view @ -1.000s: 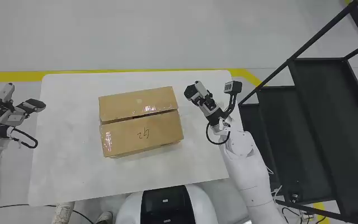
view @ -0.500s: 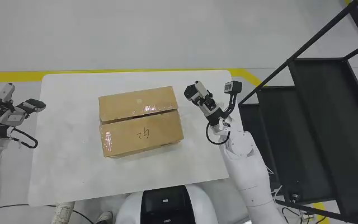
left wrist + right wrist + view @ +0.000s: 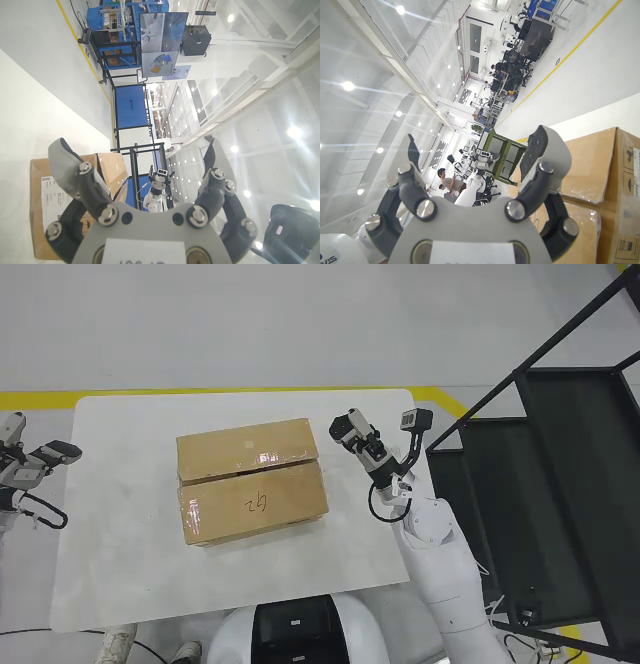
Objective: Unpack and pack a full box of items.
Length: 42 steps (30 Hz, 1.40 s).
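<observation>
Left gripper (image 3: 136, 150): being held beyond the left edge of the white table (image 3: 120, 564), well apart from the box; fingers being kept wide apart, nothing being gripped.
Right gripper (image 3: 475, 147): being held just right of the box's far right corner; fingers likewise being kept spread, empty.
Cardboard box (image 3: 250, 482): brown, closed, centre seam split, with a gap between the flaps; being supported mid-table, long axis lying left-right, right end angled slightly farther.
</observation>
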Tool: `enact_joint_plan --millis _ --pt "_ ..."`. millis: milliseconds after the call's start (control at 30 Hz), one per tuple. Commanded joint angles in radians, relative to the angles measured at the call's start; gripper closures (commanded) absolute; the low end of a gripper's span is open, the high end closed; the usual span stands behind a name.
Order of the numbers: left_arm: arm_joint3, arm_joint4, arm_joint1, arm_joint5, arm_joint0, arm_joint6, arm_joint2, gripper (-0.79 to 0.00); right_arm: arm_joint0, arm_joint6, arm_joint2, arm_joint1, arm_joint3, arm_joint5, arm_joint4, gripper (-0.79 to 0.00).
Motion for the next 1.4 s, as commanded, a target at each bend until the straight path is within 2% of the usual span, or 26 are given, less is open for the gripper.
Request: enact_joint_plan --millis 0,733,800,867,967,1167,1267,1367 --pt "0.000 0.000 0.000 0.000 0.000 0.000 0.000 -0.784 0.000 0.000 0.000 0.000 0.000 0.000 0.000 -0.785" --pt "0.000 0.000 0.000 0.000 0.000 0.000 0.000 -0.785 0.000 0.000 0.000 0.000 0.000 0.000 0.000 -0.785" --pt "-0.025 0.004 -0.001 0.007 0.001 -0.020 0.006 -0.785 0.000 0.075 -0.017 0.002 -0.015 0.015 0.070 -0.785" --pt "-0.033 -0.028 -0.001 0.031 -0.002 -0.122 0.010 -0.785 0.014 0.173 0.009 0.014 -0.010 0.067 0.084 -0.785" --pt "0.006 -0.112 0.000 0.066 -0.026 -0.291 0.003 -0.785 0.022 0.325 0.054 0.032 -0.033 0.156 0.140 -0.785" --pt "0.080 -0.055 0.006 0.007 -0.091 -0.591 0.023 -0.785 0.032 0.637 0.124 0.068 -0.038 0.309 0.195 -0.785" --pt "0.044 0.022 0.009 0.024 -0.112 -0.608 0.044 -0.785 0.054 0.727 0.142 0.085 -0.009 0.342 0.141 -0.785" --pt "0.020 0.024 0.007 0.022 -0.112 -0.605 0.056 -0.785 0.088 0.794 0.139 0.097 0.036 0.337 0.108 -0.785"
